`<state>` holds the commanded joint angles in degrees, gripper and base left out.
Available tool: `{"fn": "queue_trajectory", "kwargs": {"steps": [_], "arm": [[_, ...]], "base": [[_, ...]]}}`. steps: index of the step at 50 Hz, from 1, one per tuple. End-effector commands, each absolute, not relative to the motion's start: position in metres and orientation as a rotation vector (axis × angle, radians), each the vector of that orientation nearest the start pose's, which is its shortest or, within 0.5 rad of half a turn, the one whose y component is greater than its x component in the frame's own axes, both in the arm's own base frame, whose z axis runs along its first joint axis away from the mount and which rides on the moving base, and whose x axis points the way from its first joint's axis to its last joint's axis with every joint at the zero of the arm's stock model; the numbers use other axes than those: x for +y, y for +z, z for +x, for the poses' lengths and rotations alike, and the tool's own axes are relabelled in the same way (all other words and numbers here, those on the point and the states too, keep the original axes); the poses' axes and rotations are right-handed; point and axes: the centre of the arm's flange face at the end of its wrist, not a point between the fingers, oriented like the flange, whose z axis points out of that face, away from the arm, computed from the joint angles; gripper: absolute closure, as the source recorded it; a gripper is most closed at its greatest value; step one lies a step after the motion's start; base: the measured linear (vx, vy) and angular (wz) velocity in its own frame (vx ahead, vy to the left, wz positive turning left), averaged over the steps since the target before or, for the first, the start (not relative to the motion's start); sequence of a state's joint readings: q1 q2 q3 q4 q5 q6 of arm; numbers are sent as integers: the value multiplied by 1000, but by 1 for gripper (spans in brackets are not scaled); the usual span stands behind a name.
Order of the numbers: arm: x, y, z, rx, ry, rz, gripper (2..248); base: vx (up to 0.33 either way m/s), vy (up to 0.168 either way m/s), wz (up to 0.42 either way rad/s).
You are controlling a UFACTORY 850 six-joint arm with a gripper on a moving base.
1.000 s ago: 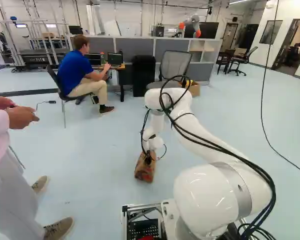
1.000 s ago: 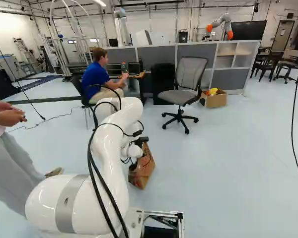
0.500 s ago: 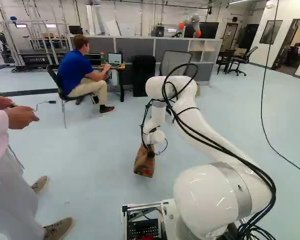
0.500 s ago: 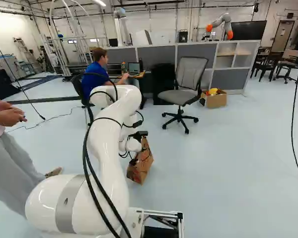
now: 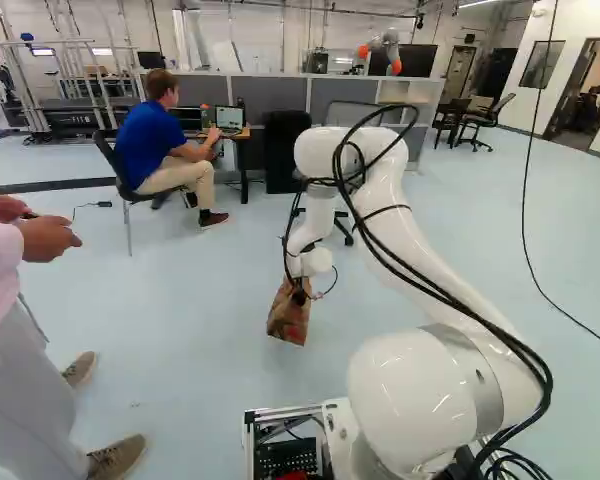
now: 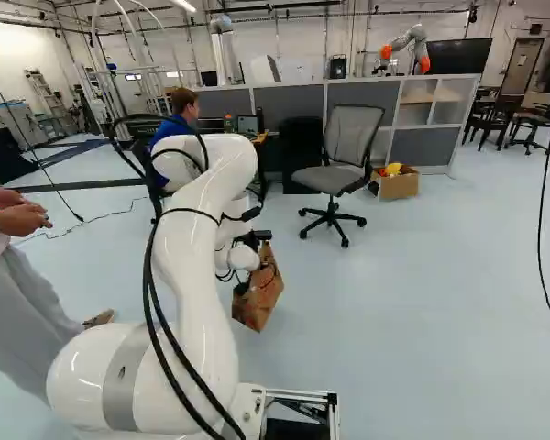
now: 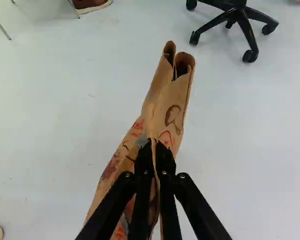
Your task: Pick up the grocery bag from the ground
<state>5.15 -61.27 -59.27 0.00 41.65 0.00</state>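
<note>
The gripper has its fingers clenched on the brown paper grocery bag; its pinched paper runs between them, extending ahead and beneath. The bag is left of and nearer than the office chair.

Claw: tips too small to make out in either base view; pads hidden in the wrist view.
Grocery bag, in the claw: paper between and under the fingers hidden; near end cut off by the wrist view's edge.
Office chair, beyond the claw: largely behind the arm in the left base view; seat and back cut off in the wrist view.
Cardboard box, farther beyond the claw: contents too small to identify.
</note>
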Motion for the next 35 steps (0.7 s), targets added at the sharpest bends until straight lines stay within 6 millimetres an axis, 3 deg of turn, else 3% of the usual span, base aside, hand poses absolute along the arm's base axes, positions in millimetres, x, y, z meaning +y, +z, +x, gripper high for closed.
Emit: {"fn": "queue_trajectory", "kwargs": {"steps": [35], "arm": [[47,140,521,-129,-1168,-2877,232]], "base": [[0,0,0]]}}
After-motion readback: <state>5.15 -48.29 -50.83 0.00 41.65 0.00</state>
